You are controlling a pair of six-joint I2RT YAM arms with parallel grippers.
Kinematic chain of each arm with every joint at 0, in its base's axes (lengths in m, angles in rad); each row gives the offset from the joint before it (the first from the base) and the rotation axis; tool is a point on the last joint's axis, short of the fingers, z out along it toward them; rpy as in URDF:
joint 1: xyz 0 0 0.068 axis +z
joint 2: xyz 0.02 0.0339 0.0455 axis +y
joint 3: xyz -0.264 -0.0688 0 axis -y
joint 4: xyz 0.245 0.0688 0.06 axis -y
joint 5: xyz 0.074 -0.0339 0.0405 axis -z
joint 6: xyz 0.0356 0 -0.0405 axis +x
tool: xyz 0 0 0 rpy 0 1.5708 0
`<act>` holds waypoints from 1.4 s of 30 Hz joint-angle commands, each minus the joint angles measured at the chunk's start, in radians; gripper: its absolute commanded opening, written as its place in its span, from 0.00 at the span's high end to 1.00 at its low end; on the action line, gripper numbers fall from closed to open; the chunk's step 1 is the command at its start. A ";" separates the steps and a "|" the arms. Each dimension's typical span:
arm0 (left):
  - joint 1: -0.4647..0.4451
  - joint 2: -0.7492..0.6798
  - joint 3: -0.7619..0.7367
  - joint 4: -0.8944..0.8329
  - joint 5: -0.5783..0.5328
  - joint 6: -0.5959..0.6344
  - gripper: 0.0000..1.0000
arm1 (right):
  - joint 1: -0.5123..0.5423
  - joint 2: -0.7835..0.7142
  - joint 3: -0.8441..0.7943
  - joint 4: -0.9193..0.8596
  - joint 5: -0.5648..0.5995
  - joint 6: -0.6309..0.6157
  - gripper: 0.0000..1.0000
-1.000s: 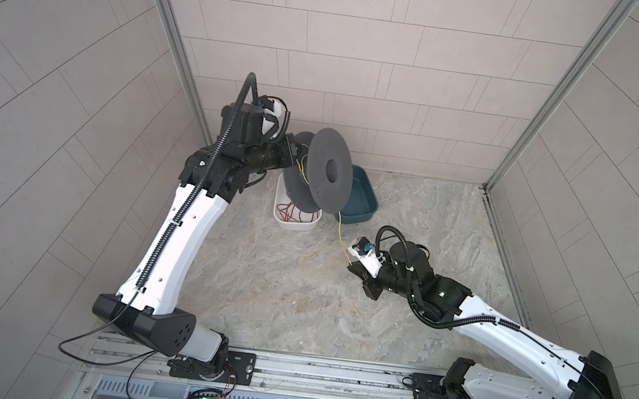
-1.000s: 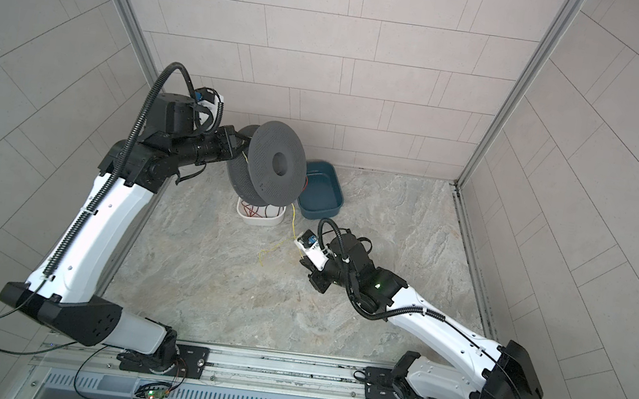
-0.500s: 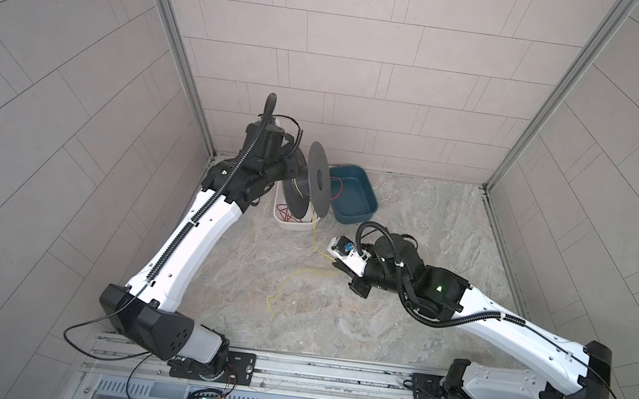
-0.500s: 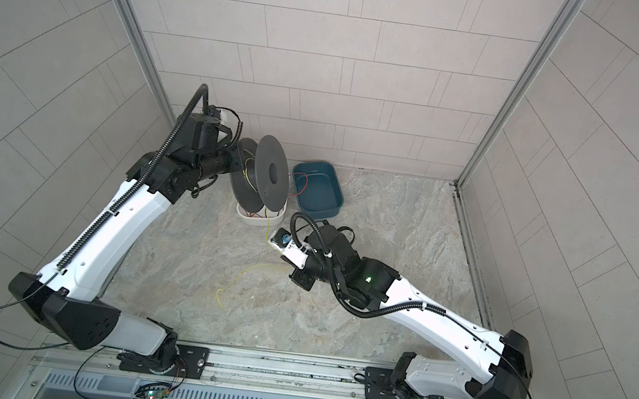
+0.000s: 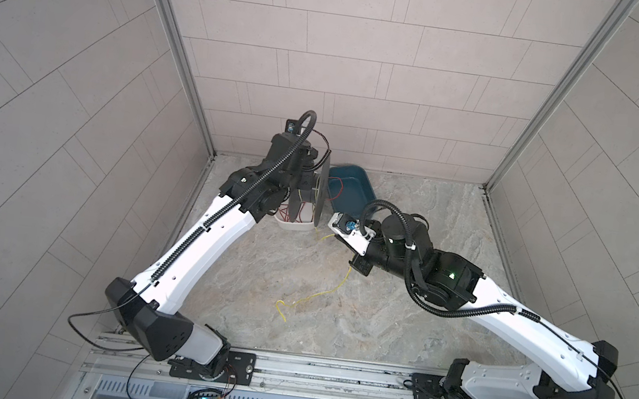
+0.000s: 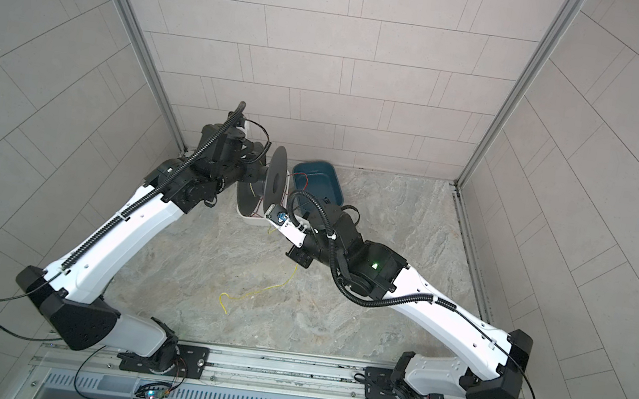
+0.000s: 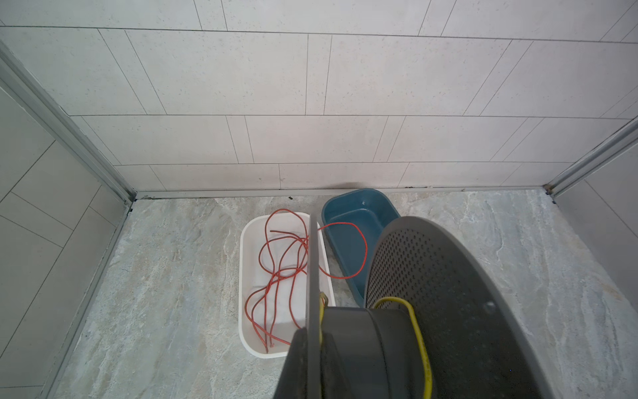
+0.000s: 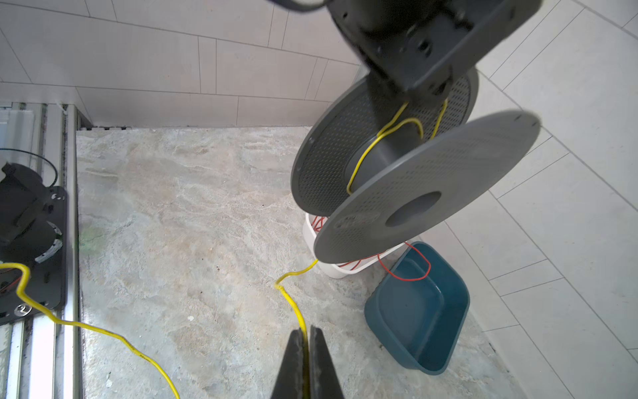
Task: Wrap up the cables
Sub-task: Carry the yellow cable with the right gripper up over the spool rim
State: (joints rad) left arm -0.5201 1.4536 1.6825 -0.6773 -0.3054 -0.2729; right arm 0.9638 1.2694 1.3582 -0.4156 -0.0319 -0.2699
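My left gripper [image 7: 313, 340] is shut on one flange of the dark grey spool [image 5: 321, 192], which hangs edge-on above the white tray. The yellow cable [image 8: 293, 304] loops loosely round the spool's hub [image 7: 419, 331]. From there it drops to the floor and runs into my right gripper [image 8: 306, 333], which is shut on it just right of the spool. The cable's free end trails over the floor toward the front [image 5: 322, 295]. In both top views the right fingers are hidden beneath the wrist.
A white tray [image 7: 248, 262] holding a tangled red wire [image 7: 276, 273] stands at the back beneath the spool. A blue tub [image 5: 354, 180] sits to its right, with a red loop hanging over into it. Tiled walls close three sides. A metal rail [image 5: 287, 366] runs along the front.
The left arm has swung the spool back and down over the white tray, turning it edge-on. The right gripper has carried the cable left and back toward the spool. More cable lies on the floor.
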 commanded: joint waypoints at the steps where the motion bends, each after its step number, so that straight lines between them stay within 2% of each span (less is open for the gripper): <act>1: -0.015 -0.004 0.022 0.016 -0.037 0.028 1.00 | 0.001 0.011 0.062 0.018 0.022 -0.017 1.00; 8: -0.032 -0.009 -0.008 0.012 -0.032 0.048 1.00 | -0.023 0.025 0.123 0.079 0.056 0.036 1.00; 16: -0.033 -0.035 -0.038 0.001 0.072 0.128 1.00 | -0.138 0.033 0.155 0.151 0.067 0.156 1.00; 20: -0.032 -0.033 -0.016 -0.031 0.124 0.163 1.00 | -0.220 0.058 0.172 0.163 0.011 0.224 1.00; 34: -0.030 -0.051 -0.009 -0.055 0.281 0.209 1.00 | -0.353 0.135 0.218 0.198 0.015 0.317 1.00; 42: -0.017 -0.084 -0.010 -0.046 0.360 0.213 1.00 | -0.449 0.176 0.203 0.205 -0.080 0.364 1.00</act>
State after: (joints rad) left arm -0.5449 1.4250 1.6348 -0.7136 0.0090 -0.0708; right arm 0.5602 1.4456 1.5478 -0.2787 -0.1337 0.0544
